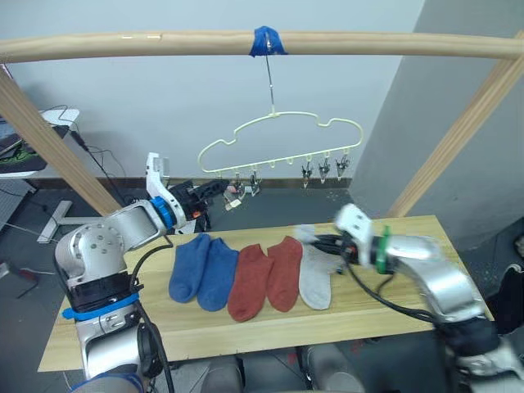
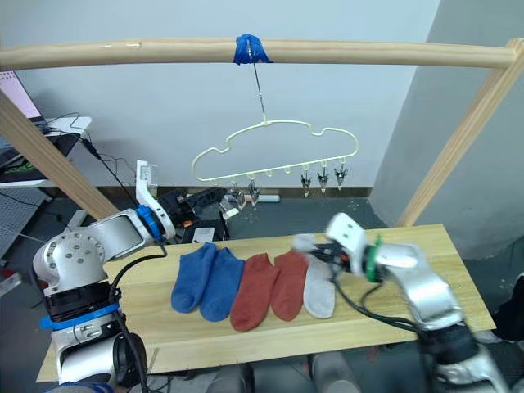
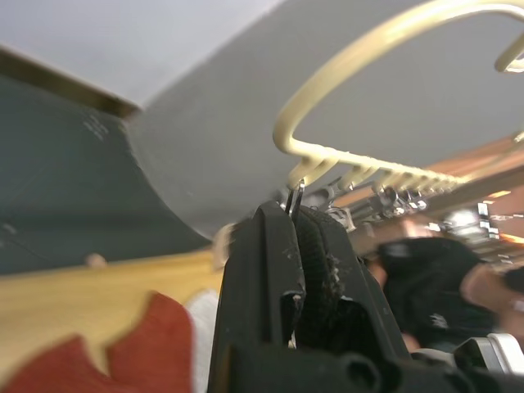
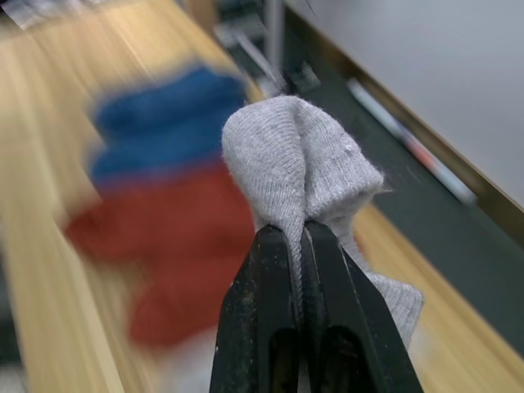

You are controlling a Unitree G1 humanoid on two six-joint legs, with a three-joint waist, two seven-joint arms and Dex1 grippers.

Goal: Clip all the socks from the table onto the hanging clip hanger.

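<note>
Socks are soft, light knit: your right gripper (image 4: pixel 300 233) already pinches a grey sock (image 4: pixel 299 160) by its bunched edge above the table (image 1: pixel 393 307) (five remain there). Your left gripper (image 3: pixel 293 214) squeezes a clip (image 3: pixel 295 195) on the clip hanger (image 1: pixel 278 135).

Both arms are rounded silver-grey metal shells with small screws, black joints and black cables looping beside them. The left arm (image 1: pixel 102 250) has blue rings behind its white wrist and at the upper arm; the right arm (image 1: pixel 434 274) has a green one. Each ends in narrow black fingers (image 4: pixel 282 303).
</note>
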